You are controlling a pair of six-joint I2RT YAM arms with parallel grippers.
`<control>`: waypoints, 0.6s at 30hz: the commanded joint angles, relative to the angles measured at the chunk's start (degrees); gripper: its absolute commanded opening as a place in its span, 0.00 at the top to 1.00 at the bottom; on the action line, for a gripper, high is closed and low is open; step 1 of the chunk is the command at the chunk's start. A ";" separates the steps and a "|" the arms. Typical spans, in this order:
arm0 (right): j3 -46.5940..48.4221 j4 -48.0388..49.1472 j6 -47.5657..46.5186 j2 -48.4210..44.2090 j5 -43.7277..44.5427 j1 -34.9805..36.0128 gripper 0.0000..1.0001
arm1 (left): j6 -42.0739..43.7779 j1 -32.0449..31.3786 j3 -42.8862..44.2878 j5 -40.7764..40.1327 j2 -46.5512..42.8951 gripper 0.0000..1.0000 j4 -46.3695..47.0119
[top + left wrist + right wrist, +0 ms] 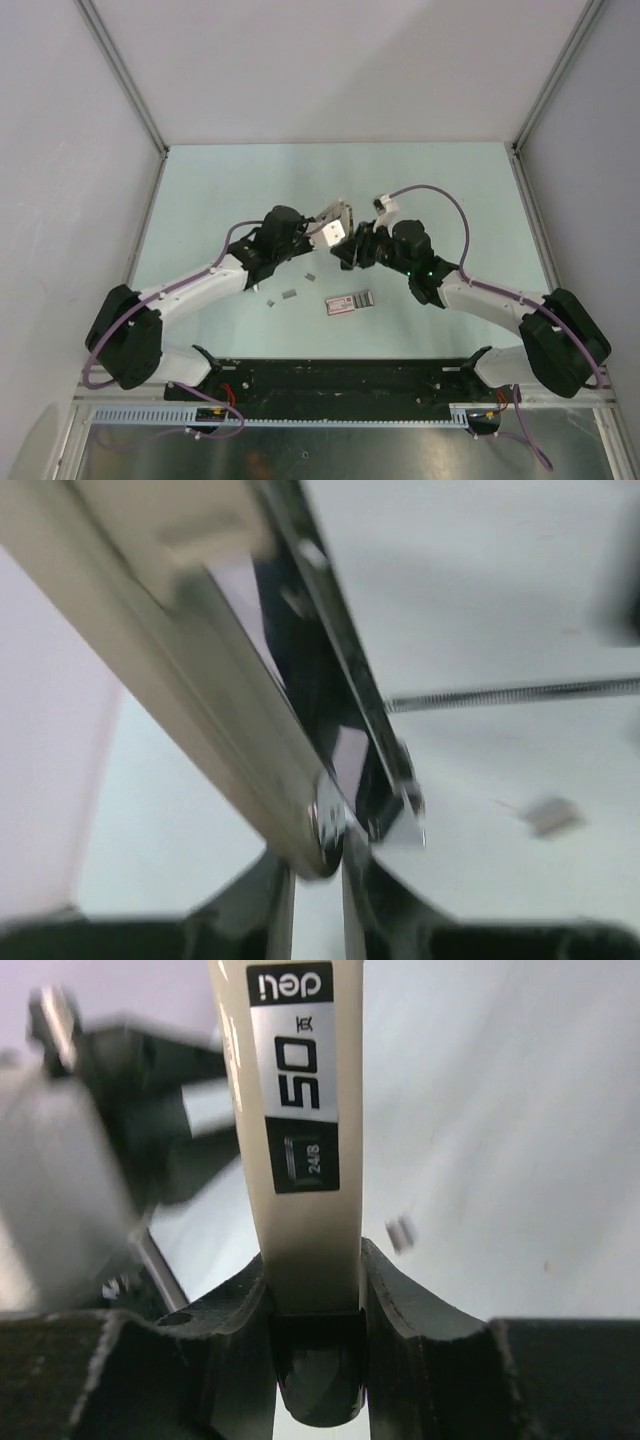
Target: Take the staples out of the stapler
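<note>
Above the middle of the table, both grippers meet on the stapler (300, 1180). In the right wrist view its beige top cover with a black "50" label stands upright between my right gripper's (312, 1295) fingers, which are shut on it. The left wrist view is blurred. There the stapler (190, 670) runs diagonally, beige arm beside black and chrome parts, and a thin coil spring (510, 693) stretches off to the right. My left gripper (318, 880) has its fingers close together, pinching the front end of the stapler's base at the tips. Loose staples (290, 293) lie on the table below the left arm.
A flat pink-and-grey box (350, 302) lies on the table in front of the grippers. Small staple fragments (310, 277) lie to its left, one fragment (400, 1232) beside the right gripper and one fragment (550, 815) in the left wrist view. White walls enclose the pale green table (450, 190).
</note>
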 commanded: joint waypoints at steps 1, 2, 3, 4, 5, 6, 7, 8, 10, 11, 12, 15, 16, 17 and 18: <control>6.99 15.23 8.35 3.96 8.93 -1.43 1.00 | -15.84 -2.76 6.21 20.66 -4.37 0.77 -17.04; 7.80 15.81 8.78 5.00 9.15 -1.38 1.00 | -17.44 -2.76 6.54 22.80 -4.76 0.76 -18.13; 8.42 16.45 9.22 6.00 9.27 -1.30 1.00 | -18.72 -2.75 6.76 24.70 -5.22 0.76 -18.99; 8.95 17.08 9.65 6.94 9.33 -1.26 1.00 | -19.85 -2.75 6.86 26.27 -5.71 0.75 -19.63; 9.39 17.70 10.00 7.81 9.31 -1.16 1.00 | -20.80 -2.75 6.96 27.49 -6.09 0.74 -20.09; 9.74 18.01 10.18 8.46 9.39 -1.02 1.00 | -21.41 -2.75 7.14 28.33 -6.37 0.73 -20.45; 10.18 18.21 10.27 9.00 9.47 -0.90 1.00 | -21.94 -2.79 7.36 28.48 -6.51 0.71 -20.72; 10.54 18.18 10.22 9.50 9.52 -0.76 1.00 | -22.33 -2.72 7.56 28.07 -6.62 0.68 -20.85; 11.39 17.15 9.51 10.11 9.72 -0.54 1.00 | -23.09 -2.43 8.10 26.07 -6.97 0.61 -20.95; 12.02 16.02 8.66 10.44 9.90 -0.49 1.00 | -23.48 -2.11 8.46 24.63 -7.16 0.56 -20.97; 12.95 14.49 7.49 10.83 10.17 -0.33 1.00 | -23.90 -1.50 8.85 23.16 -7.34 0.49 -20.93; 17.46 6.11 2.93 12.69 12.13 -0.03 1.00 | -25.42 2.30 10.64 20.41 -8.25 0.28 -21.11; 18.70 4.00 1.63 13.32 12.73 0.03 1.00 | -25.57 4.08 11.09 20.61 -8.77 0.25 -21.36; 19.85 2.33 0.59 13.98 13.21 0.02 1.00 | -25.60 5.94 11.44 21.15 -9.47 0.23 -21.65; 20.99 0.48 -0.37 14.71 13.76 0.05 1.00 | -25.44 7.75 11.62 21.77 -10.12 0.21 -22.02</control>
